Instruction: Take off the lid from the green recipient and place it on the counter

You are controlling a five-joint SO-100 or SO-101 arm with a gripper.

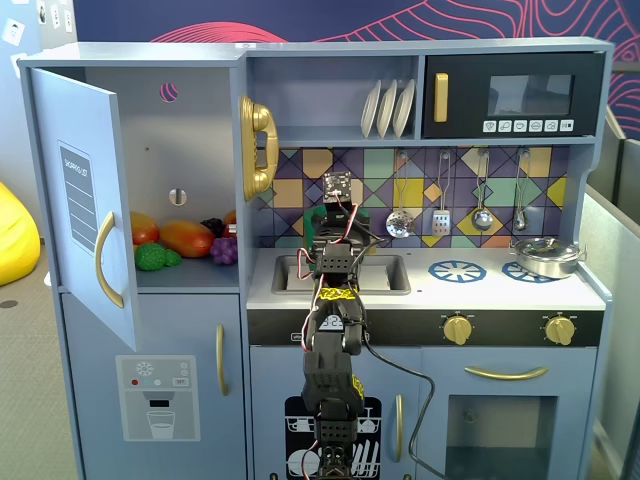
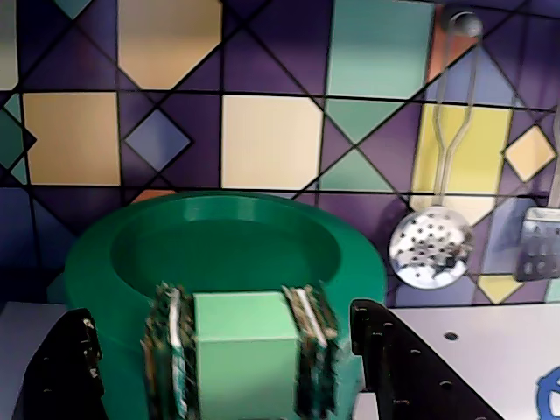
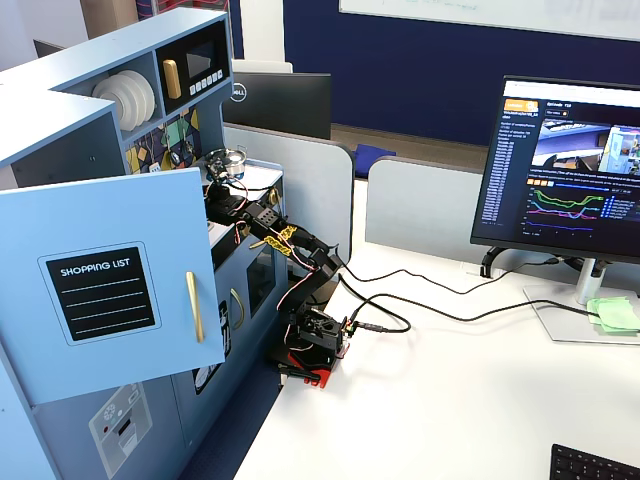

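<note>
1. Wrist view: two-finger gripper [image 2: 247, 350] w/ taped fingers [image 2: 171, 350] clamped on the raised rectangular green knob, one finger each side, at 6 o'clock of frame.
2. Knob belongs to flat round green plastic lid [image 2: 223, 249]; lid sits on tall green plastic container [image 2: 87, 280], rim to rim, not lifted as far as visible.
3. Container stands in the toy-kitchen sink, against the coloured tile wall.
4. Silver perforated ladle [image 2: 429, 249] hangs at 3 o'clock of lid.
5. A fixed view: black arm [image 1: 335, 330] reaches over the sink; silver metal pot [image 1: 545, 257] on the burner at 3 o'clock, well apart.
</note>
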